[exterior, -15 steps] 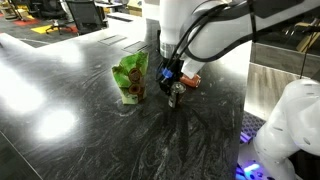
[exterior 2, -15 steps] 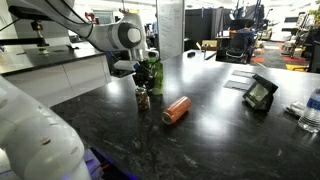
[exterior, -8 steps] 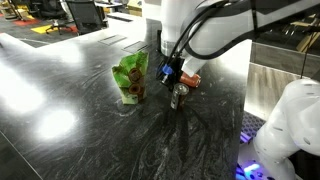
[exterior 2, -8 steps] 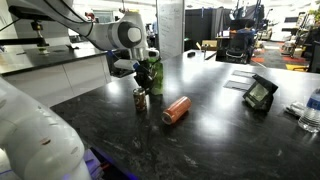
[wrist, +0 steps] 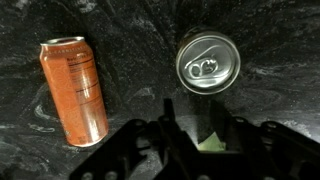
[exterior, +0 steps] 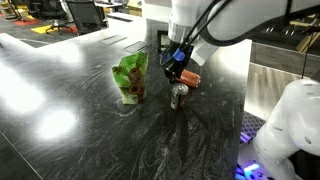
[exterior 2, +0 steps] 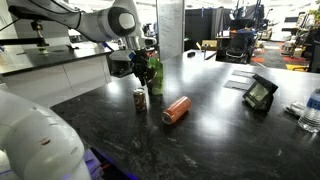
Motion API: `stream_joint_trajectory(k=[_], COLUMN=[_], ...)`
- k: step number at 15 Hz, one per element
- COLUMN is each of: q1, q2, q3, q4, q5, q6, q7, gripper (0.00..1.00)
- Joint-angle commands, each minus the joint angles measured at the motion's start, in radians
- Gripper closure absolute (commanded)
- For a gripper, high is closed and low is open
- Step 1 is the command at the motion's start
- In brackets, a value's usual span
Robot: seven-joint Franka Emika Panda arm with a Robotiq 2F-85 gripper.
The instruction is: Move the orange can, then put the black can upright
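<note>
The black can (exterior: 179,96) stands upright on the dark table, its silvery top facing up in the wrist view (wrist: 207,62); it also shows in an exterior view (exterior 2: 140,99). The orange can (exterior 2: 176,109) lies on its side beside it, apart from it, and is also in the wrist view (wrist: 74,90); in an exterior view (exterior: 191,80) it is partly hidden behind the gripper. My gripper (exterior: 176,68) hangs above the black can, open and empty, clear of both cans. It also shows in an exterior view (exterior 2: 140,70) and in the wrist view (wrist: 198,132).
A green snack bag (exterior: 130,78) stands next to the black can, also seen in an exterior view (exterior 2: 153,72). A small dark stand (exterior 2: 260,93), papers (exterior 2: 238,80) and a water bottle (exterior 2: 311,110) sit further along the table. The table edge (exterior: 245,112) runs close by.
My gripper has let go of the black can and risen straight up from it. The black can stays upright. The orange can has not moved.
</note>
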Motion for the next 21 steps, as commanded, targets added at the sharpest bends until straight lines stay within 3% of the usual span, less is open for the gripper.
stream_joint_trajectory(k=[1, 5, 9, 17, 21], q1=[0.01, 0.045, 0.042, -0.013, -0.016], q2=[-0.056, -0.076, -0.049, 0.021, 0.054], q3=[0.007, -0.008, -0.011, 0.012, -0.003], q4=[-0.001, -0.023, -0.028, -0.012, -0.02], q5=[0.03, 0.134, 0.195, 0.104, 0.07], q6=[-0.039, -0.006, -0.05, -0.188, -0.138], q7=[-0.014, -0.037, -0.042, 0.032, -0.006], gripper=[0.27, 0.01, 0.0, 0.0, 0.0])
